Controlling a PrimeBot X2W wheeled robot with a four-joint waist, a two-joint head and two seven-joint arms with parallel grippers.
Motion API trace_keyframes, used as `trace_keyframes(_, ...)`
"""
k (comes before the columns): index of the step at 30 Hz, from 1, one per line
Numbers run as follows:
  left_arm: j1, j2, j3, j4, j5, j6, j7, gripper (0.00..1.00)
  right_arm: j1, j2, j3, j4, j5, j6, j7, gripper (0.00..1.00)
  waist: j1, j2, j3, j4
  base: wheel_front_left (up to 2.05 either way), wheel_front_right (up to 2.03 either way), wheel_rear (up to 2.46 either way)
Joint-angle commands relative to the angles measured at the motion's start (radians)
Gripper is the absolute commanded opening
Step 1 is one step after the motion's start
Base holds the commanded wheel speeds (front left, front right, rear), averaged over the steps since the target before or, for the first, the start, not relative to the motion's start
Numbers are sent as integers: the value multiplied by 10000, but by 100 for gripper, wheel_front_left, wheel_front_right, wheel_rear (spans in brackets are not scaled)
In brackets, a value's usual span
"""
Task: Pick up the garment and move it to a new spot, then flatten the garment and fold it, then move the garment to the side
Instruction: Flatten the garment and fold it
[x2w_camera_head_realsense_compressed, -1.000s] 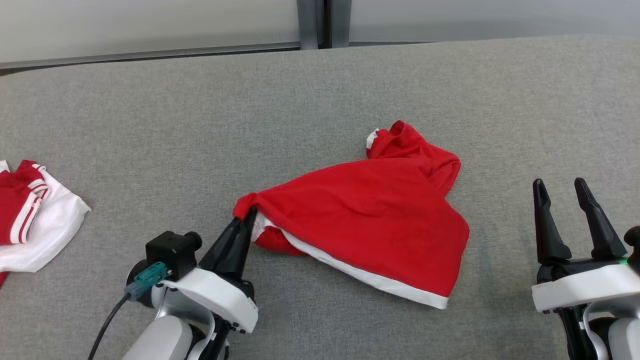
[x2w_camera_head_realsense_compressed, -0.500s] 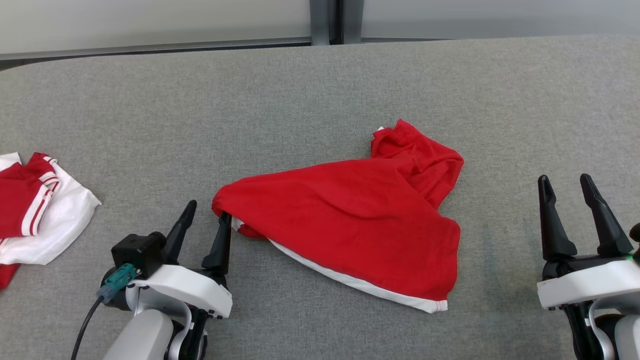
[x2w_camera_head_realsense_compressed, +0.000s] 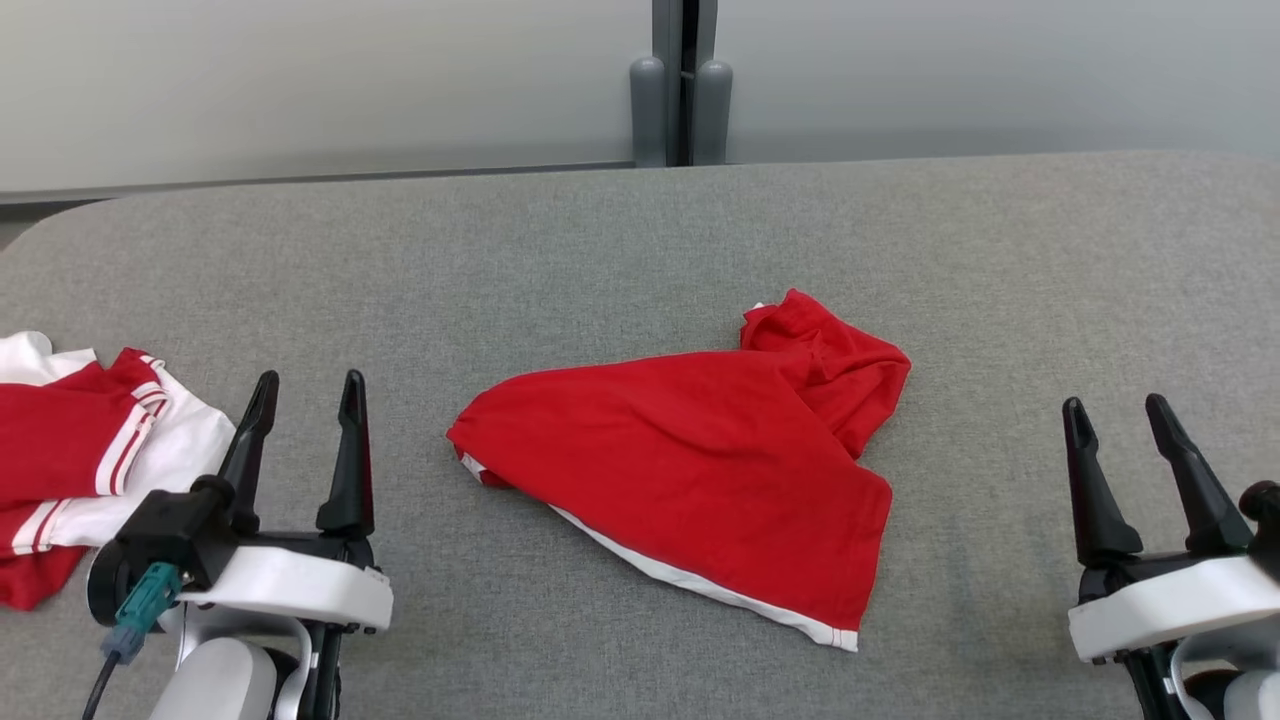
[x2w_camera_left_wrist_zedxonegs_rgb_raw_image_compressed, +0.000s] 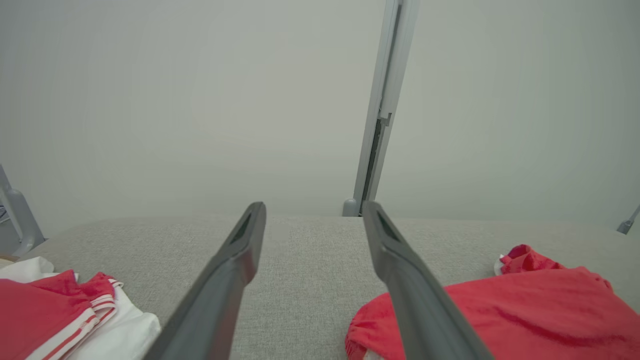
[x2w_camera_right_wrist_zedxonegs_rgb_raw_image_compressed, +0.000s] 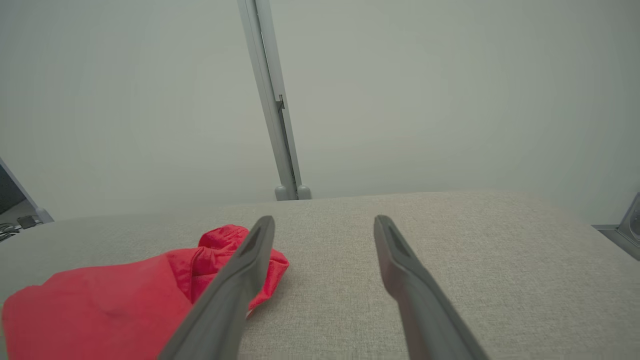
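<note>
Grey fabric table (x2w_camera_head_realsense_compressed: 560, 230) carried red garment (x2w_camera_head_realsense_compressed: 690, 460) at centre, crumpled. Left gripper (x2w_camera_head_realsense_compressed: 310, 380) had released garment corner and retracted clear, jaws spread, empty. Right gripper (x2w_camera_head_realsense_compressed: 1115, 403) likewise spread, empty. Relocation judged complete; flattening next.

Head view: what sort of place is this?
Probably a lab test bench, not a home: grey fabric-covered table, plain pale partition panels joined by a grey post, with a red garment and a red-and-white garment laid out.
</note>
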Motion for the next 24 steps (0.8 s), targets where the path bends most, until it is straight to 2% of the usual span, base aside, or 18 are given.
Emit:
trace_keyframes(1,237,42,89,-96,88,33,-14,100,188,-42,28,-31,-87,-3,83,100,0,0,-224,-11,0,0,0)
trace_keyframes(9,915,188,86,-365,300,-4,31,100,562,8,92,-180,-90,-3,251,100,0,0,-638,-41,0,0,0)
trace_keyframes(19,895,205,-149,-466,403,100,178,100,578,0,83,-300,-99,-3,310,100,0,0,-625,0,0,0,0)
trace_keyframes(24,808,222,-232,-507,459,145,225,100,620,-29,523,-270,-206,-3,445,100,0,0,-569,50,0,0,0)
